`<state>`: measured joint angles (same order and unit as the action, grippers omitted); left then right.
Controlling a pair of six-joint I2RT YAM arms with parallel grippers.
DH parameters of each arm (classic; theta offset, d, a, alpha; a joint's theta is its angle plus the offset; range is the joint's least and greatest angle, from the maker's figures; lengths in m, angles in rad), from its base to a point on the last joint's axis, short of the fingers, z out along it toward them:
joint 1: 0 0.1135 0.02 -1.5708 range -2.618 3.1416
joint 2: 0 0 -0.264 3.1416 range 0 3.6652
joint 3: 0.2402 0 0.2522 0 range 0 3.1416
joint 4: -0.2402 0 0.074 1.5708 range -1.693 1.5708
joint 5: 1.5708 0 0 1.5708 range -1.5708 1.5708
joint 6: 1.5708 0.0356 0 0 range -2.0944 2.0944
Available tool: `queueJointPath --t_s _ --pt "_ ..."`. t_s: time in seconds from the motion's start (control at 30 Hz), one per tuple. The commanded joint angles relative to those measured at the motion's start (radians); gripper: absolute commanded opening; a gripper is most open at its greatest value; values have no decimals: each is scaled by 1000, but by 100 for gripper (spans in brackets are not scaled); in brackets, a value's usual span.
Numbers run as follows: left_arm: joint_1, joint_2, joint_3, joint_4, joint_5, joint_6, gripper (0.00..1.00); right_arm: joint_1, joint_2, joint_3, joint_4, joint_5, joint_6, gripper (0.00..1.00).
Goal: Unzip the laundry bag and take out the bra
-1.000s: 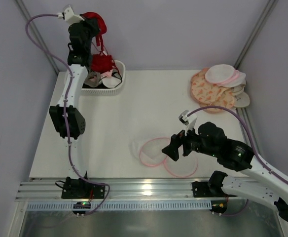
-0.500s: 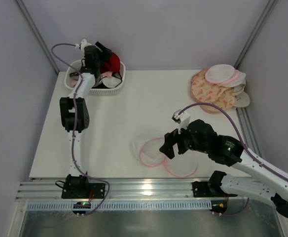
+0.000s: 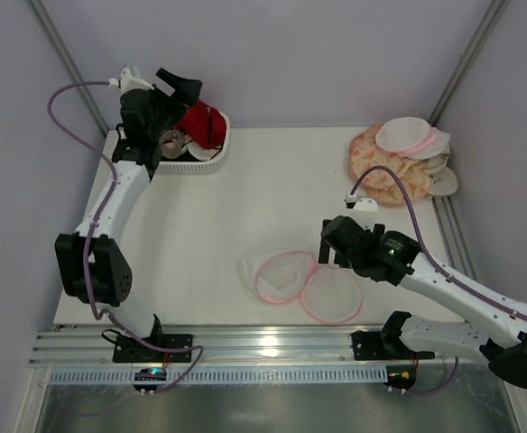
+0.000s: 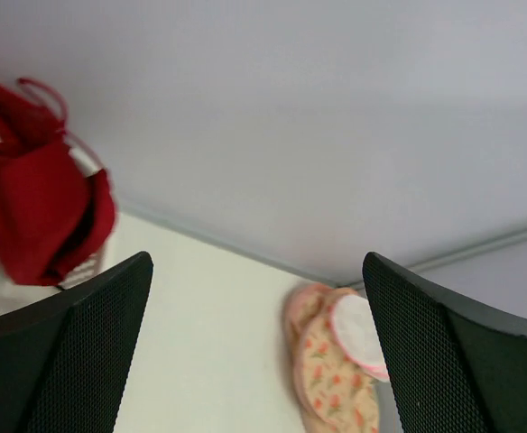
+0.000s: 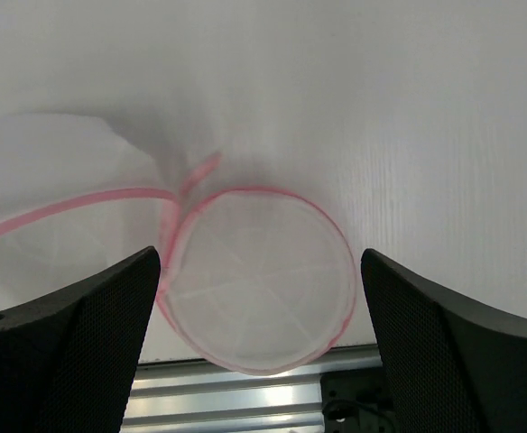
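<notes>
The laundry bag (image 3: 331, 293) lies unzipped and spread flat on the bench (image 3: 245, 207), just below and ahead of the right tool (image 3: 328, 244). It shows as two round halves of see-through white mesh, each rimmed in pink zipper tape, with faint ribs fanning across the mesh. The halves meet at one spot, where a short pink tab sticks out. In the right wrist view one half sits squarely between the fingers (image 5: 74, 343), which are spread wide and hold nothing; the other half runs off past one finger. The right arm reaches in low from the near right corner, bent at the elbow, tool aimed leftward over the bag. Far off at the back left, the left arm stands tall with its tool (image 3: 180, 88) above a white basket (image 3: 196, 164), fingers likewise spread and empty. A red bra (image 3: 200, 122) lies heaped in the basket just beside that tool. Well across from it, at the back right, peach-patterned pouches (image 3: 381, 167) are stacked
</notes>
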<state>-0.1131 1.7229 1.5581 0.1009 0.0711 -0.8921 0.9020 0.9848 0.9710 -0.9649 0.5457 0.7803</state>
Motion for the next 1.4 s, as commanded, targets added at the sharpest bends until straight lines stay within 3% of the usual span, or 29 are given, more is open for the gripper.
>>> queueJointPath --t_s 0.0,0.3,0.5,0.77,0.83,0.87,0.93,0.97,1.0,1.23,1.37 --pt "-42 -182 -165 83 47 -18 99 -17 81 -4 -244 132 357 95" --pt "-198 -560 -453 43 96 -11 99 -15 42 -254 -267 14 735 94" --pt "-255 -706 -581 -15 148 -25 99 -12 3 -400 -166 -79 783 91" --pt "-266 -894 -673 -124 153 -2 100 5 89 -467 35 -151 741 83" --pt "-266 -914 -693 -129 162 -4 99 9 101 -463 75 -153 720 72" --pt "-266 -928 -698 -132 167 -7 99 11 97 -462 84 -150 708 52" --pt "-266 -937 -701 -144 171 -4 100 17 71 -453 84 -135 708 30" --pt "-266 -944 -702 -154 174 -1 99 20 61 -436 72 -112 708 12" --pt "-266 -948 -702 -158 183 1 99 23 39 -424 55 -96 706 6" --pt "-266 -968 -695 -181 203 1 99 31 -52 -235 -197 60 613 4" --pt "-266 -979 -690 -214 210 8 100 29 -40 -47 -342 158 538 4"
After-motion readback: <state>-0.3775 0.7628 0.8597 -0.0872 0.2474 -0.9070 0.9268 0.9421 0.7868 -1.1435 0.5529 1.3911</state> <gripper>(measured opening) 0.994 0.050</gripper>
